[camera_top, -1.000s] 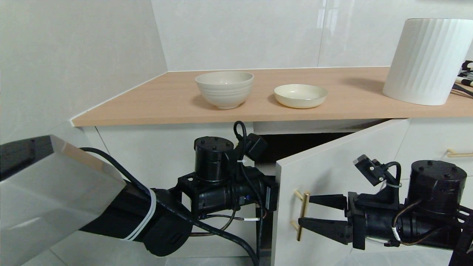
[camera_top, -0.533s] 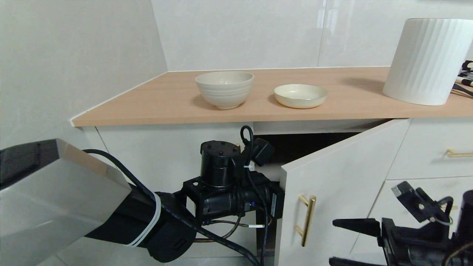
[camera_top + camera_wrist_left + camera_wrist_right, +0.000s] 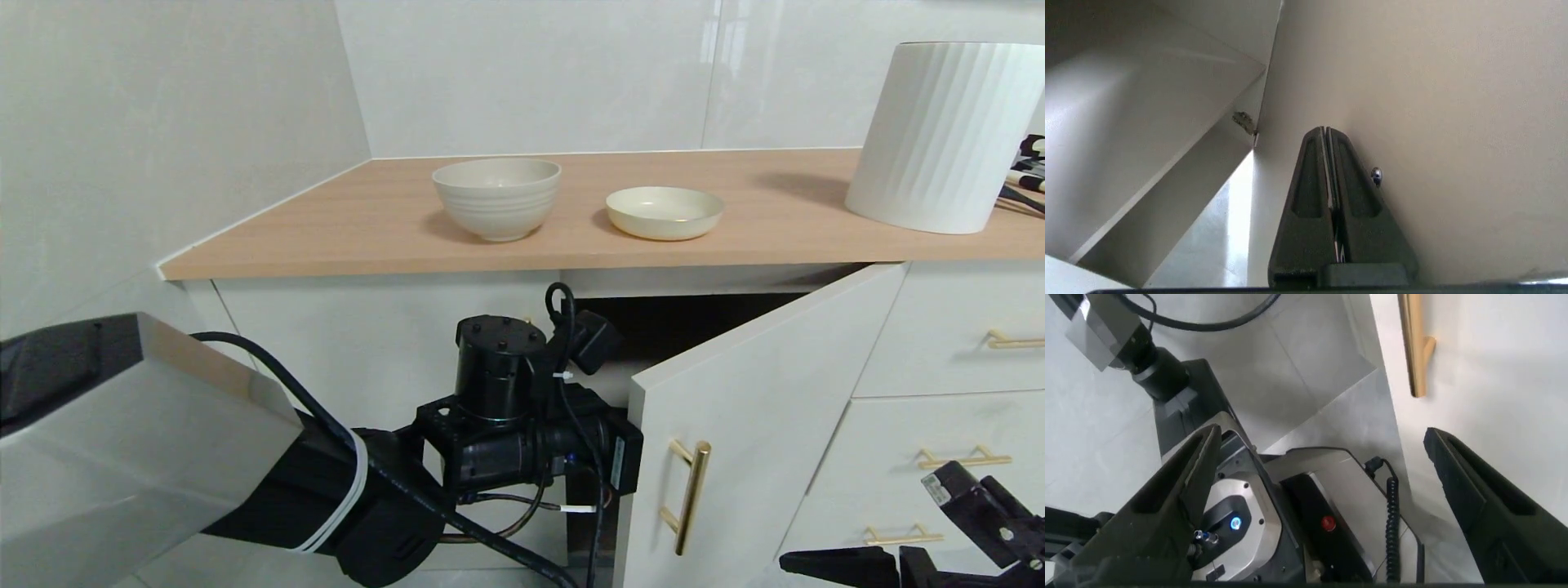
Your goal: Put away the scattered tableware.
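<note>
- The door [image 3: 759, 392] has swung wider than a second ago. The right gripper [image 3: 1321, 434] has moved away from its gold handle [image 3: 690, 496] and dropped low to the right.
- One left gripper [image 3: 1328, 163]: its fingers are pressed flat together with nothing between them, just beside the door's inner face. In the head view the door edge hides it.
- One bowl [image 3: 496, 196] stands upright on the wooden counter [image 3: 326, 237].
- One shallow dish [image 3: 664, 211] sits near the bowl on its right, not touching it.
- The cupboard behind the door is dark, and its contents cannot be made out.
- Three gold drawer handles [image 3: 1012, 337] show to the right of the door.
- One ribbed white container [image 3: 947, 135] is cut off at the edge. The dark objects [image 3: 1030, 171] beside it are too cropped to tell.
- The right gripper is spread wide and holds nothing. The head view cuts it off at the bottom corner.
</note>
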You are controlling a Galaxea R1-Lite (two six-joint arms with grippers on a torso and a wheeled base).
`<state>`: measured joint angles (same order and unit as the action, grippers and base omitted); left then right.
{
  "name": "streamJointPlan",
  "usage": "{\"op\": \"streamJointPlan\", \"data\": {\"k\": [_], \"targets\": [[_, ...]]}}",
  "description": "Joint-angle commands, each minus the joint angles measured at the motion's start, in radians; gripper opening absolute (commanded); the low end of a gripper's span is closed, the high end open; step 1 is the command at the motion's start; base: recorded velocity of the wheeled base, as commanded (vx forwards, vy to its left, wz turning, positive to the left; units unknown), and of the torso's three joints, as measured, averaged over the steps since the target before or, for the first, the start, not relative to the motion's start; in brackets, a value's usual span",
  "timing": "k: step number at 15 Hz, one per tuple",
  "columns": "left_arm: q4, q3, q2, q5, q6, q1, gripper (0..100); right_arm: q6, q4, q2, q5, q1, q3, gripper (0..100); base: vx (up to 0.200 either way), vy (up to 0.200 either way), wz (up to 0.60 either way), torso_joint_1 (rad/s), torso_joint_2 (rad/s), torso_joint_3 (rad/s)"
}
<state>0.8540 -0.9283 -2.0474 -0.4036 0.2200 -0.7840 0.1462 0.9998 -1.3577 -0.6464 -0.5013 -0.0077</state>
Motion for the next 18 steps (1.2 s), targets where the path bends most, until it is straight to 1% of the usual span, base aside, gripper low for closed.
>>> {"op": "streamJointPlan", "data": {"k": [1,3,5,6,8,12,15,18], "targets": [[0.0,-0.009,-0.013,0.002,0.002,-0.001,0,0.0,-0.001,0.005,-0.001,0.0,0.0,100,-0.2,0.0,0.0,-0.002,0.0,0.012],[0.003,-0.024,-0.02,0.0,0.002,-0.001,0,0.0,-0.001,-0.001,-0.001,0.0,-0.002,100,-0.2,0.0,0.0,0.005,0.0,0.002],[0.003,-0.067,-0.045,0.005,0.002,-0.018,0,0.0,0.0,-0.011,-0.001,0.0,0.0,100,0.0,0.0,0.0,0.0,0.0,0.0],[0.003,-0.083,-0.056,0.017,0.002,-0.021,0,0.0,0.0,-0.015,-0.001,0.0,0.0,100,0.0,0.0,0.0,0.0,0.0,0.0],[0.002,-0.081,-0.056,0.031,0.002,-0.027,0,0.0,0.0,-0.012,-0.001,-0.002,0.0,100,0.0,0.0,0.0,0.0,0.0,0.0],[0.003,-0.024,-0.01,0.031,0.004,-0.027,0,0.0,0.0,-0.012,-0.001,-0.002,0.0,100,0.0,0.0,0.0,0.0,0.0,0.0],[0.003,-0.03,-0.01,0.031,0.005,-0.034,0,0.0,0.0,-0.012,-0.001,-0.002,0.0,100,-0.2,0.0,0.0,0.005,0.0,0.004],[-0.004,-0.076,-0.042,0.032,0.005,-0.034,0,0.0,0.0,-0.021,-0.001,-0.002,0.0,100,0.0,0.0,0.0,0.0,0.0,0.0]]}}
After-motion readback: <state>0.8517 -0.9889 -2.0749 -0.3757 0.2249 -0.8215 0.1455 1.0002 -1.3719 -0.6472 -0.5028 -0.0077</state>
